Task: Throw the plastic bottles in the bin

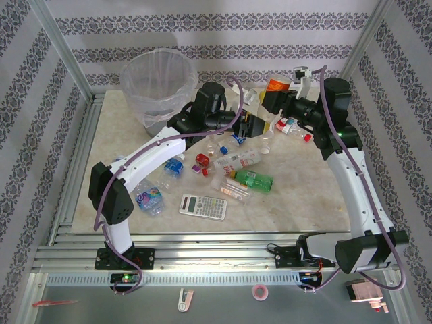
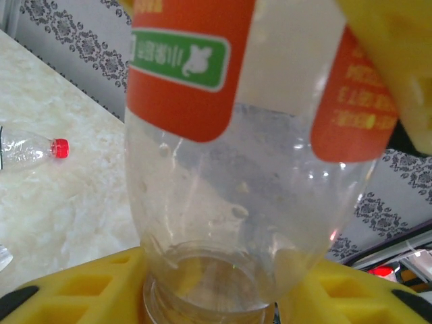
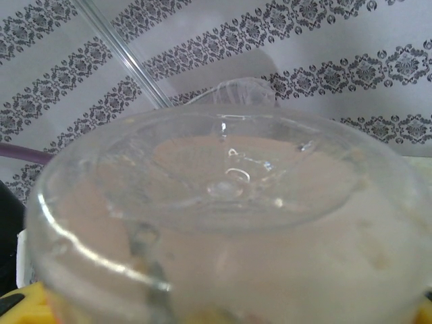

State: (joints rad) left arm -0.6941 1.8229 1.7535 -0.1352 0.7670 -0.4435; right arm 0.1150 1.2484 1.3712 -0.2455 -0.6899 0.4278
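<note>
Presently the right gripper (image 1: 275, 100) clamps the orange-labelled bottle (image 1: 277, 86) aloft by its body. The left gripper (image 1: 253, 126) pinches its neck. The bin (image 1: 158, 57) stands well apart at the table's far left.

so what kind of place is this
Most likely a robot test cell, not a home: an aluminium frame encloses the table, patterned backdrop panels wall it in, and two robot arms are bolted at its edge.

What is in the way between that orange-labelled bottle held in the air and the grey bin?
Seen from above, the left arm reaches across between the orange-labelled bottle and the bin. No loose object visibly blocks that stretch.
</note>
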